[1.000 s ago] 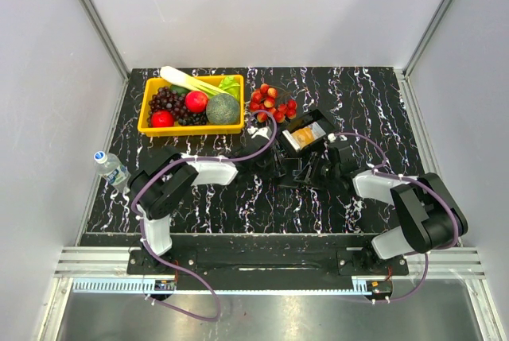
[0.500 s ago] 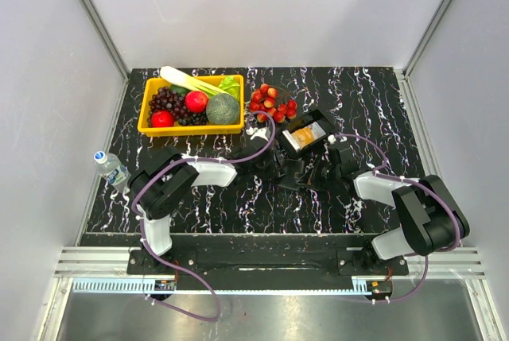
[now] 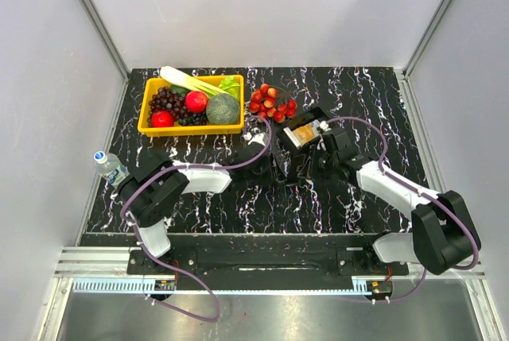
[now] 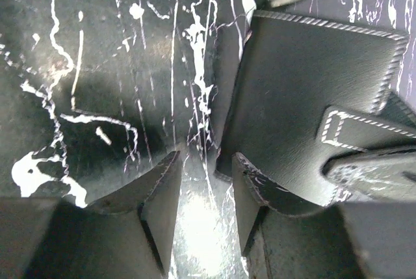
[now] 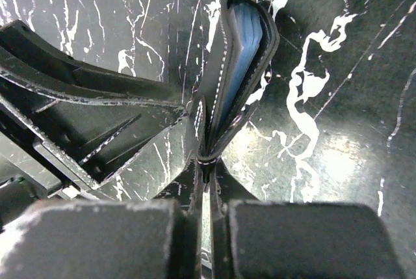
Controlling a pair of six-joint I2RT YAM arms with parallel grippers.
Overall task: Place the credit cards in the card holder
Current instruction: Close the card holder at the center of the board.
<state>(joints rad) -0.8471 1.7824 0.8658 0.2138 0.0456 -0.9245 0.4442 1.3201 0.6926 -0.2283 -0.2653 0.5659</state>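
Note:
The card holder [image 5: 237, 64] is black with white stitching and light blue inside. It stands on edge, slightly spread, and my right gripper [image 5: 207, 165] is shut on its near edge. From above it sits mid-table [image 3: 293, 172] between my right gripper [image 3: 307, 166] and my left gripper [image 3: 277, 168]. My left gripper [image 4: 205, 162] is open and empty, low over the table, with the holder's black outside [image 4: 305, 90] just right of its right finger [image 4: 250, 188]. Orange credit cards [image 3: 305, 135] lie in a black open tray [image 3: 320, 118] just beyond.
A yellow basket [image 3: 191, 129] of fruit and vegetables stands at the back left, with a pile of strawberries [image 3: 272, 102] to its right. A water bottle [image 3: 110, 168] lies at the left edge. My left gripper is close on the left of my right gripper.
My right arm has stretched forward and to the left, bringing the card holder with it. My left gripper has shifted slightly left.

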